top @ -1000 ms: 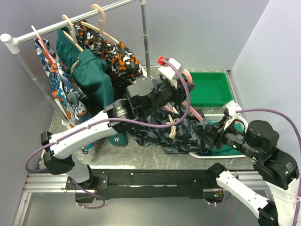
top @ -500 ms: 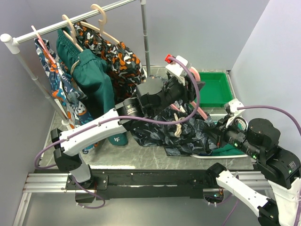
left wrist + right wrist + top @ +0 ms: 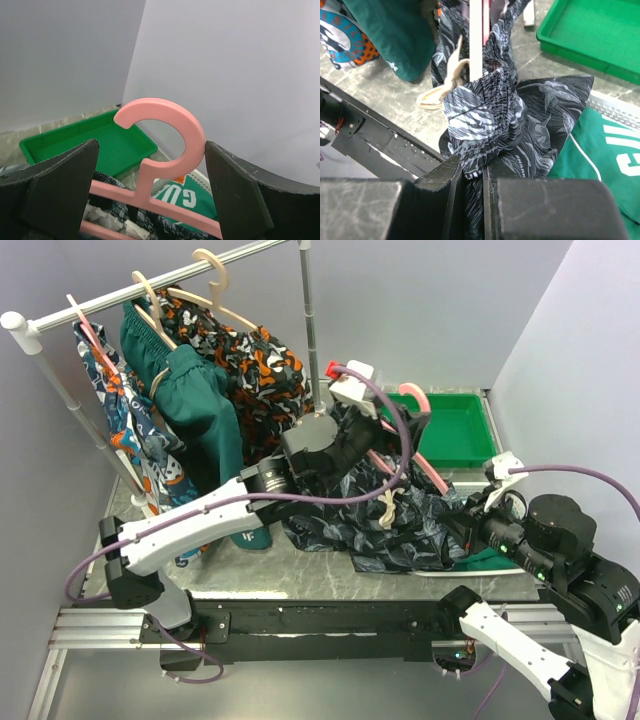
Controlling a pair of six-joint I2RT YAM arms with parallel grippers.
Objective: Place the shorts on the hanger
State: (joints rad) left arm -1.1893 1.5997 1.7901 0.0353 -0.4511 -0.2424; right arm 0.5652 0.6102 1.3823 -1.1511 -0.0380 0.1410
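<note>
The shorts (image 3: 400, 525), dark with a pale leafy print, hang bunched over the pink hanger (image 3: 432, 472) above the table's middle. My right gripper (image 3: 462, 520) is shut on a fold of the shorts (image 3: 480, 110) at their right side, right gripper (image 3: 475, 175). The white drawstring (image 3: 445, 85) dangles left of the hanger's bar (image 3: 476, 40). My left gripper (image 3: 400, 415) stands open around the hook. In the left wrist view, the hanger (image 3: 186, 135) has its hook between the wide jaws of the left gripper (image 3: 151, 146), close against the right one and apart from the left.
A clothes rail (image 3: 150, 280) at back left carries wooden hangers (image 3: 215, 280), dark green shorts (image 3: 190, 400) and orange patterned shorts (image 3: 250, 365). Its upright post (image 3: 310, 320) stands behind my left arm. A green tray (image 3: 450, 430) sits at back right; a green printed garment (image 3: 605, 160) lies under the shorts.
My left gripper has opened wide and released the hanger's hook, which now stands between its jaws. My right gripper closed on the shorts' fabric and has stayed there.
</note>
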